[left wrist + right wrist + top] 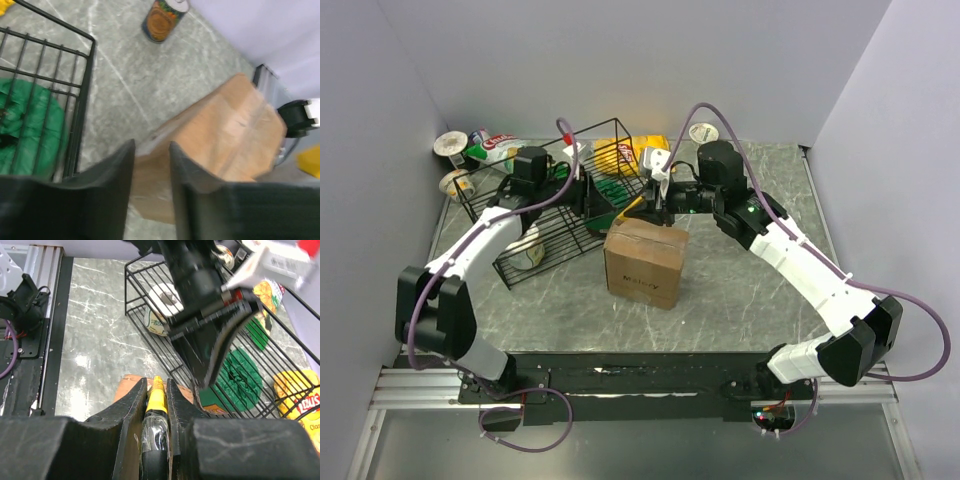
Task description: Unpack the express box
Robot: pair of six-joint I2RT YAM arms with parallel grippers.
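The cardboard box [645,262] sits closed on the tabletop [750,290], just in front of the wire basket [535,235]. Over the box's far edge, the right fingers [131,405] clamp a yellow-tipped tool [156,395] aimed at its top. The left fingers [117,170], narrowly parted and empty, hover beside that edge.

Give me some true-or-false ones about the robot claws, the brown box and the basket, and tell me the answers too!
1. The right gripper is squeezing a yellow-tipped tool. True.
2. The express box sits inside the black wire basket. False: it stands on the table beside the basket.
3. The left gripper is holding the box. False: there is nothing between its fingers, and the box lies beyond them.
4. A green bag lies in the wire basket. True.
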